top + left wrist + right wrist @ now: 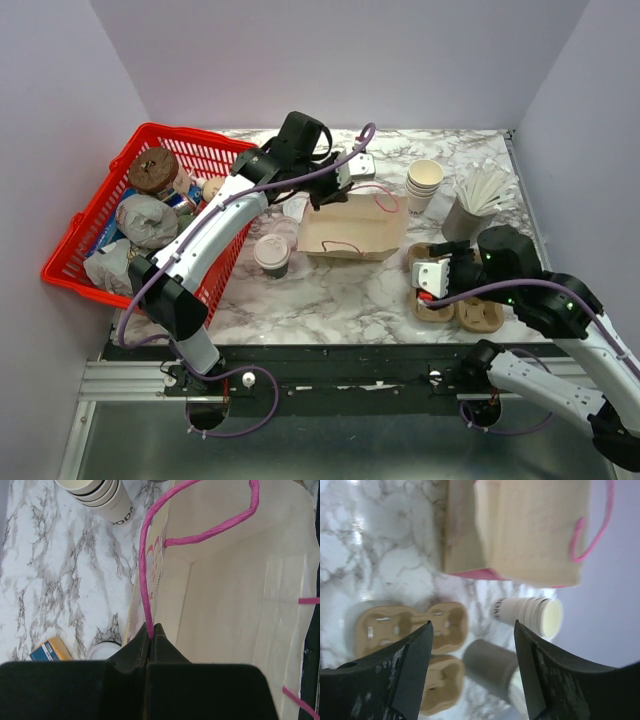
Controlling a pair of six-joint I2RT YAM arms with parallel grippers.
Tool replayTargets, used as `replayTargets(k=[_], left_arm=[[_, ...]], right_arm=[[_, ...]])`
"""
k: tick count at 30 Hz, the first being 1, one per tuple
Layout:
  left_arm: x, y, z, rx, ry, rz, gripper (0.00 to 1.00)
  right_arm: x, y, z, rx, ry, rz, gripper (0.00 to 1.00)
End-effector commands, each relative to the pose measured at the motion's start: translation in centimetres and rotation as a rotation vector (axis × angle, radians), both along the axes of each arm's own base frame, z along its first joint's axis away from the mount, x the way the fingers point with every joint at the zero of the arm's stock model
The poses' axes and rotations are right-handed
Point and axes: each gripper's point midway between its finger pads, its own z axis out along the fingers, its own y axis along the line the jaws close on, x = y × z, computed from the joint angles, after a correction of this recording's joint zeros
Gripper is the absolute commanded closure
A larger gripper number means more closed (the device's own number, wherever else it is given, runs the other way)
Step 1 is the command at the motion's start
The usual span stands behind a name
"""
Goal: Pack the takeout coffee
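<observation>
Showed only a lid sliver of the takeout coffee (104, 649) in the left wrist view, behind the left gripper (151, 630). Cut the paper bag (235, 605) at top and right edges, the stack of cups (102, 500) at the top. Blurred the whole right wrist view; hid parts of the cup carriers (440, 624) and grey cup (487, 669) behind the fingers (405, 675) of the right gripper (472, 625).

The left arm (215, 225) stretches forward from its base with the elbow raised. Its wrist is bent so that the left hand (151, 634) points downward, fingers pressed tight together and pinching a pink handle (144, 570). The right arm (560, 305) sits folded low on the right side. The right hand (472, 626) faces leftward, its jaws spread wide with nothing between them.
</observation>
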Motion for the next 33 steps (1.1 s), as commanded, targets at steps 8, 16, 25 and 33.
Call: replayTargets(k=[8, 16, 25, 33], left_arm=[[3.1, -0.1, 2.5, -0.098, -0.052, 0.224, 1.0], [2.6, 0.8, 1.1, -0.118, 0.072, 0.257, 1.0], [1.1, 0.9, 1.3, -0.232, 0.288, 0.268, 1.0], [1.2, 1.0, 2.4, -0.26, 0.297, 0.265, 1.0]], right_arm=[[-1.8, -3.2, -10.3, 0.08, 0.52, -0.457, 0.36], [3.1, -5.1, -11.3, 0.203, 0.762, -0.831, 0.55], [4.8, -4.3, -13.2, 0.321, 1.014, -1.081, 0.64], [5.6, -4.9, -16.2, 0.278, 1.128, -1.292, 0.51]])
